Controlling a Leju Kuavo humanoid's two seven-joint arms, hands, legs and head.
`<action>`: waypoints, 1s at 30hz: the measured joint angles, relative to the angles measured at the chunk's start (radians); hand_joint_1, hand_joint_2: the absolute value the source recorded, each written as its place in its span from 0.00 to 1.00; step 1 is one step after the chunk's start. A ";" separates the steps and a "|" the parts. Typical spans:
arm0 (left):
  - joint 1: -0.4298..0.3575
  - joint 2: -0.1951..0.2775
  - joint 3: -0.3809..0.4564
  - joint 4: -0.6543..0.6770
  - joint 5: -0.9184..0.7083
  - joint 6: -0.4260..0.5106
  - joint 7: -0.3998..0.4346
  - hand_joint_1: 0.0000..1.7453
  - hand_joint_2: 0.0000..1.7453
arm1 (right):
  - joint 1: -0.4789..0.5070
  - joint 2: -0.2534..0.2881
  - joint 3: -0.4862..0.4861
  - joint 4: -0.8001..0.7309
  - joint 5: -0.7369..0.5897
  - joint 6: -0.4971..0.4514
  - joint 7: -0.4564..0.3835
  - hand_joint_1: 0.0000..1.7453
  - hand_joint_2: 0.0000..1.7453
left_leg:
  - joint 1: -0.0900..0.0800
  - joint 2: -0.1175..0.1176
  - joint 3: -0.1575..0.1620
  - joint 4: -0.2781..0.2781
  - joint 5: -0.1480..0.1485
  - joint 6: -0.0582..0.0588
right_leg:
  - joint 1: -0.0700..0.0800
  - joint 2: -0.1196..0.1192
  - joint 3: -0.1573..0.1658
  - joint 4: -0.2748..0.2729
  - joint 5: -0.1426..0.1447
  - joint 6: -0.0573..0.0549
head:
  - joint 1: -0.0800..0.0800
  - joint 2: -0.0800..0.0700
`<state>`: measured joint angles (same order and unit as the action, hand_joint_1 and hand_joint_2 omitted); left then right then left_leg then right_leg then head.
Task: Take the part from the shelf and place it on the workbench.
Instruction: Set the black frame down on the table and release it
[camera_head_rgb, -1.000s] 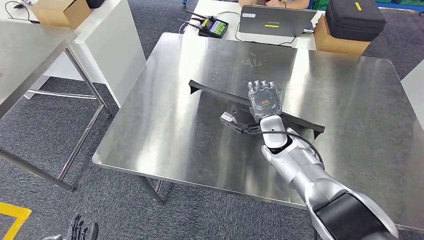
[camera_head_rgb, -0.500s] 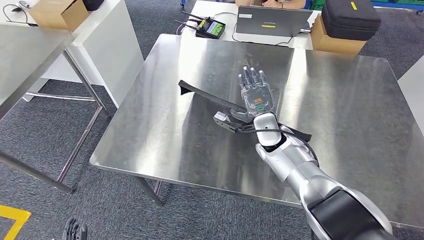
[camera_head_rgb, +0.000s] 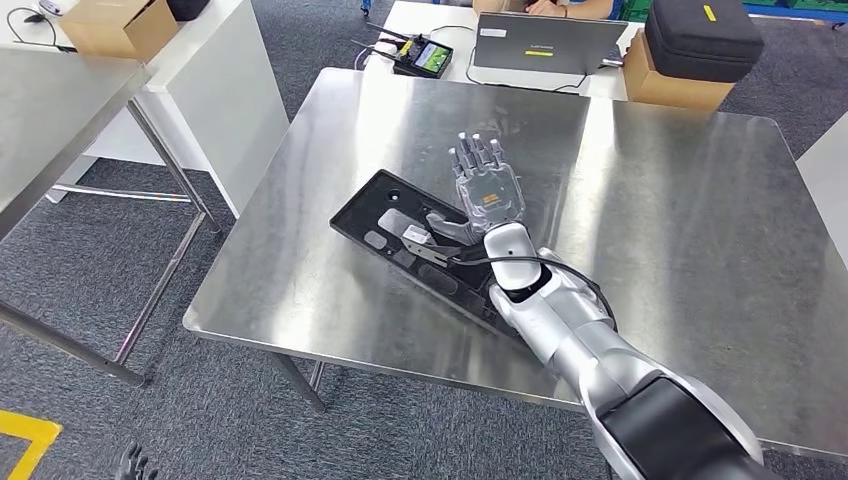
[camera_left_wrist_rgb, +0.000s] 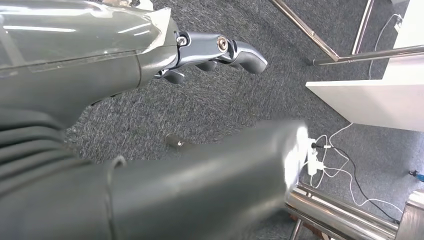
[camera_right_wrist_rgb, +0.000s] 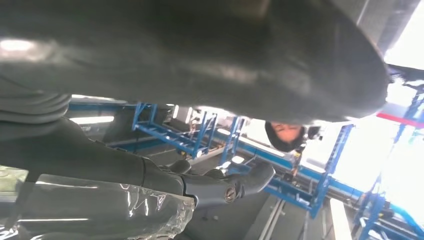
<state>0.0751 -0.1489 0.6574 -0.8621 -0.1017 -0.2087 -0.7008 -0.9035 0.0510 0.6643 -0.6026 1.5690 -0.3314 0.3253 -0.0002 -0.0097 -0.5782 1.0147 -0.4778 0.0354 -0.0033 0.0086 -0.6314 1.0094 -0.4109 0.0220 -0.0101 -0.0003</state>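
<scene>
One hand does the work at this moment: nearest the camera in the head view, the silver right arm reaches up from the lower right, and the right hand (camera_head_rgb: 487, 195) stands at its end with fingers spread and pointing away, gripping nothing. Its thumb side lies against the part (camera_head_rgb: 400, 235), and I cannot tell whether it is only touching it. The left hand (camera_head_rgb: 130, 465) hangs low at the frame's bottom edge over grey carpet; in the left wrist view its dark fingers (camera_left_wrist_rgb: 220, 50) curl loosely around nothing, though how far they are closed is hard to judge. The part is a long, flat, matte black panel, apparently moulded plastic, with shallow recesses and a small round hole; it rests on the workbench (camera_head_rgb: 300, 290), running diagonally from the bench's middle back under the right wrist. The workbench is brushed stainless steel, glossy and streaked with reflections, with rounded corners and thin tube legs. By my reading the placing step is all but done, and the next move calls for lifting the hand straight off without dragging the light panel across the slick steel. Farther back a white table carries a grey laptop (camera_head_rgb: 545, 42), a cardboard box (camera_head_rgb: 680, 85) and a black case (camera_head_rgb: 708, 35).
</scene>
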 joint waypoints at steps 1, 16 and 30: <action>0.000 0.000 0.000 0.000 -0.001 0.000 0.000 0.00 0.00 | -0.001 0.006 -0.006 0.000 0.000 0.005 -0.005 0.00 0.00 | 0.000 0.000 0.000 0.000 0.000 0.000 | 0.000 0.000 0.000 0.000 0.000 0.000 | 0.000 0.000; -0.001 -0.002 0.007 0.000 -0.009 -0.002 0.000 0.00 0.00 | 0.026 0.054 -0.106 -0.055 -0.193 0.028 -0.218 0.00 0.00 | 0.001 0.000 0.002 0.000 0.000 0.000 | 0.000 0.000 0.001 0.000 0.000 0.000 | 0.000 0.000; 0.007 -0.002 0.035 0.018 -0.014 0.019 0.000 0.00 0.00 | 0.461 0.191 -0.364 -0.748 -1.511 0.419 -0.900 0.00 0.00 | 0.001 0.000 0.004 0.000 -0.004 -0.004 | 0.000 0.000 0.002 0.000 -0.003 -0.003 | 0.000 0.000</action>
<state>0.0819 -0.1507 0.6927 -0.8446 -0.1152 -0.1899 -0.7008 -0.4426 0.2416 0.3001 -1.3511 0.0583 0.0872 -0.5748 0.0010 -0.0101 -0.5746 1.0143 -0.4819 0.0313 -0.0034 0.0088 -0.6294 1.0092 -0.4139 0.0187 -0.0098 -0.0003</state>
